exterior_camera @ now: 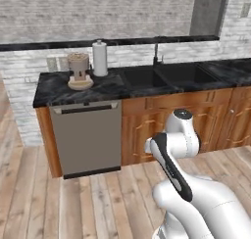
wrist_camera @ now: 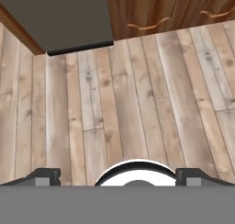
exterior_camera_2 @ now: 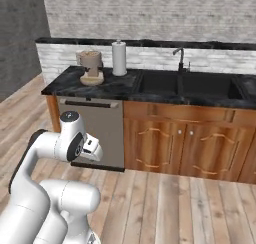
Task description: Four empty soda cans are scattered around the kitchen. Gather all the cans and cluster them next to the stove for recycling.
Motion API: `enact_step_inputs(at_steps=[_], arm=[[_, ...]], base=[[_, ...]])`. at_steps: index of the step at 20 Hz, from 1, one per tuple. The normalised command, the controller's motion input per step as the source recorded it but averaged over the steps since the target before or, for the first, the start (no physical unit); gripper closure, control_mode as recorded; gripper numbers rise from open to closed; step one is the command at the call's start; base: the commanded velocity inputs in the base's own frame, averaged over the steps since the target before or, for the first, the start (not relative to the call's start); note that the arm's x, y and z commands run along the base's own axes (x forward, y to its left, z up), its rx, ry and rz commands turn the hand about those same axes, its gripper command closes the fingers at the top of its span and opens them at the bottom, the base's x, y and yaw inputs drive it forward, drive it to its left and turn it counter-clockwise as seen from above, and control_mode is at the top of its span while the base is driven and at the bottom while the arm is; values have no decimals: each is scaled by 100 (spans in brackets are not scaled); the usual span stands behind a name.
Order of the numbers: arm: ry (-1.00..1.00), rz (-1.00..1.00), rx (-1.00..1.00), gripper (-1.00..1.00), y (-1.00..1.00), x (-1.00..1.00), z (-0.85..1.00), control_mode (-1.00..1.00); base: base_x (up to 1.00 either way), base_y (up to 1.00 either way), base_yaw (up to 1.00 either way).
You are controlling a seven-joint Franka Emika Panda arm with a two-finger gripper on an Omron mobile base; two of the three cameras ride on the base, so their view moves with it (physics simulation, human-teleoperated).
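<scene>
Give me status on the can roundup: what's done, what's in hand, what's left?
Done: nothing that shows. No can or stove is in sight. In hand: nothing; the gripper is open and empty, pointing down at the wood floor. The arm sits folded in front of the dishwasher and sink. The counter holds just a paper towel roll and a small appliance. Left: all four cans.

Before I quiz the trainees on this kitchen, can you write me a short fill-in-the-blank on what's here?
1. The paper towel roll stands on the ____ counter.
2. The faucet rises behind the ____.
3. The dishwasher sits to the ____ of the wooden cabinets.
4. The gripper points down at the floor with its jaws ____.

Missing words: black; sink; left; open
</scene>
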Motion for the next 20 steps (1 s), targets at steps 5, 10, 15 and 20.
enact_step_inputs(at_steps=[5,10,15,20], arm=[[0,0,0,-100,0,0,0,100],[0,0,0,-100,0,0,0,100],[0,0,0,-100,0,0,0,100],[0,0,0,-100,0,0,0,100]], base=[[37,67,0],[37,66,0],[37,66,0],[34,65,0]])
